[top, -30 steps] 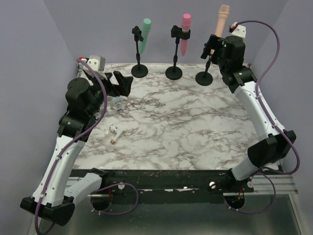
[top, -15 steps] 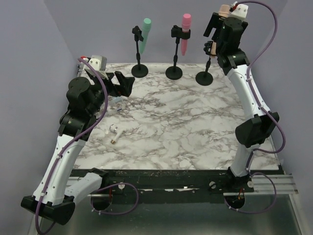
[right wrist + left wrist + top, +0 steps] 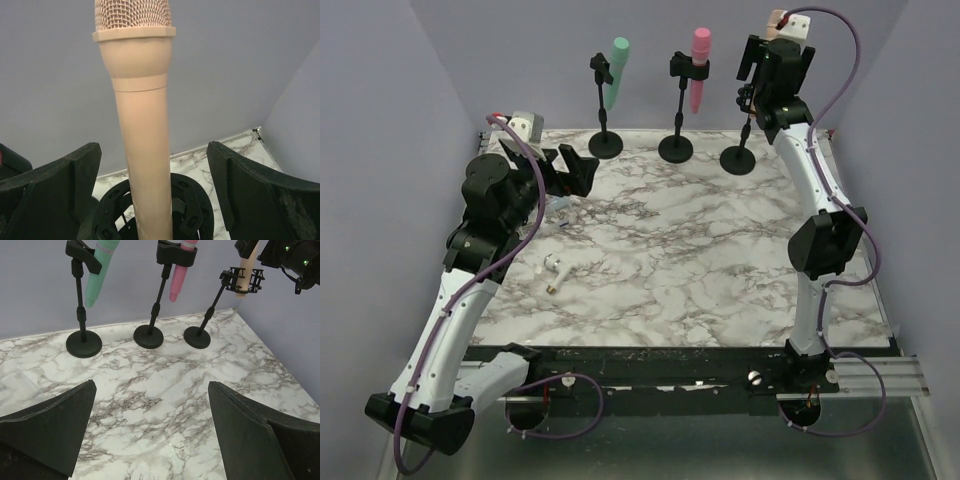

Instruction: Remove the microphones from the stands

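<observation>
- Straddling the beige microphone (image 3: 142, 100), the right gripper (image 3: 154, 150) has its 2 fingers (image 3: 55, 190) spread wide. 1 sits on each side of the shaft, with a clear gap on both sides, so the jaws are apart and grip nothing.
- The microphone stands nearly upright with its mesh head on top. Its shaft runs down through the black ring clip (image 3: 187, 212) of the rightmost stand (image 3: 737, 158), so it is seated in that stand.
- Seen from the top camera, the right arm reaches to the back right corner, with its wrist high above the marble table (image 3: 700, 250).
- The left gripper (image 3: 151, 390) hangs over the left part of the table. Its jaws are apart with nothing between them, and it faces the row of stands from well away.
- 3 stands line the back edge. The left one holds a green microphone (image 3: 616, 72) and the middle one a pink microphone (image 3: 700, 68), each tilted in its clip.
- A small white object (image 3: 556, 268) lies on the table near the left arm; I cannot tell what it is.
</observation>
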### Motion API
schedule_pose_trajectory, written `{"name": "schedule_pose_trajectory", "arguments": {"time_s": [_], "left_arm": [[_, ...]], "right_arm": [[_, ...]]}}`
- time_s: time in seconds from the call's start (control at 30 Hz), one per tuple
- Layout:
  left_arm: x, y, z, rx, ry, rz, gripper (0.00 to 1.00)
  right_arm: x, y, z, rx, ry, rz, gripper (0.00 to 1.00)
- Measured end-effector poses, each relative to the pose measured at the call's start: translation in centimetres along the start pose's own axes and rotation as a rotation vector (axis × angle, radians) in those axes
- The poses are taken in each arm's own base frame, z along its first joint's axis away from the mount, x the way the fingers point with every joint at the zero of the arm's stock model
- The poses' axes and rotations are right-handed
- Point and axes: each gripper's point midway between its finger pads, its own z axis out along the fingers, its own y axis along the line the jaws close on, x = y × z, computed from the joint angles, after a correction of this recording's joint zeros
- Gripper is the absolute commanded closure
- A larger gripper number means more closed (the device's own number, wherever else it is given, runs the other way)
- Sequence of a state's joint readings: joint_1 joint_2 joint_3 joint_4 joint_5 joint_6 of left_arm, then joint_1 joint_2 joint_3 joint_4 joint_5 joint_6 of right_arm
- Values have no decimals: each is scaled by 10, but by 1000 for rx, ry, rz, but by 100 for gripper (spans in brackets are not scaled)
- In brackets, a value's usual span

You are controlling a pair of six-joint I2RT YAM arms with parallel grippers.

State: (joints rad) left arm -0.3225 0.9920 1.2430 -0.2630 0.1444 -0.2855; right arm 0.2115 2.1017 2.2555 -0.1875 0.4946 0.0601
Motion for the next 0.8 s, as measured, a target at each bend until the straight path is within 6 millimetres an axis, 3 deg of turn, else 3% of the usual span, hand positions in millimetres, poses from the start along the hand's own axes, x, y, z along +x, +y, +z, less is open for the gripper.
{"name": "schedule_pose_trajectory", "arguments": {"time_s": [0.33, 0.53, 0.8], "left_arm": [[7, 1, 5, 2, 20, -10, 1], [9, 2, 7, 1, 25, -12, 1], [10, 2, 8, 0, 28, -14, 1]], "right_arm": [[10, -7, 16, 6, 2, -33, 33], [3, -1, 17, -23, -18, -26, 44], [-6, 2, 17, -43, -41, -32, 66]]}}
